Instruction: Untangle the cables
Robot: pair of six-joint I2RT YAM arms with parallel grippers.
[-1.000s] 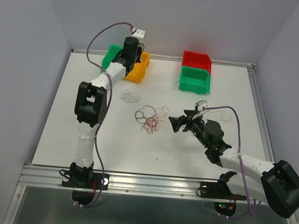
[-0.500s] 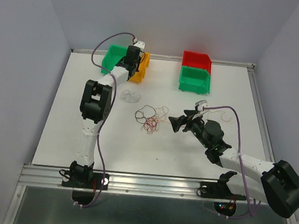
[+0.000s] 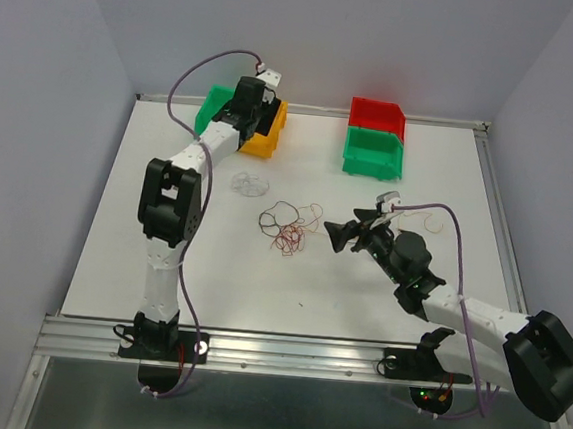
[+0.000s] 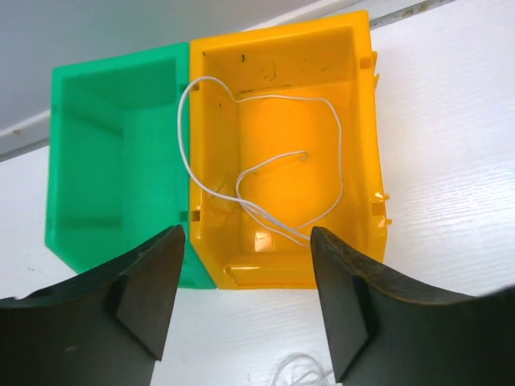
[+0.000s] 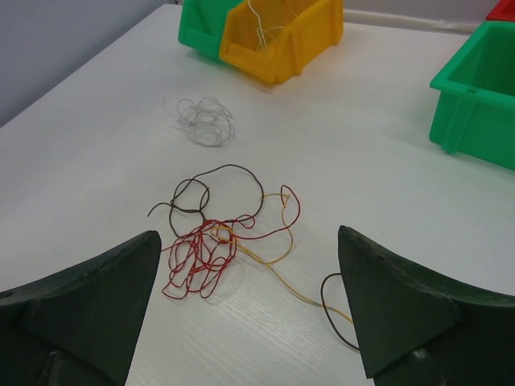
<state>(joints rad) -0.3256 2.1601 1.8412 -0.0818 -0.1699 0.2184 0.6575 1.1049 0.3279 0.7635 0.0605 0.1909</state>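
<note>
Up at far edge, left tool (image 4: 248,241) wide over yellow bin (image 4: 364,121), right tool (image 5: 249,237) wide beside cables (image 5: 199,256)

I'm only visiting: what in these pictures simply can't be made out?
Top view: the left arm covers most of the yellow bin, hiding its inside.
Top view: the tangle of cables is too small to tell which strand crosses which.
Left wrist view: the whitish bundle is cut off by the bottom edge.
Right wrist view: a dark wire loop passes behind a finger of the right tool.
</note>
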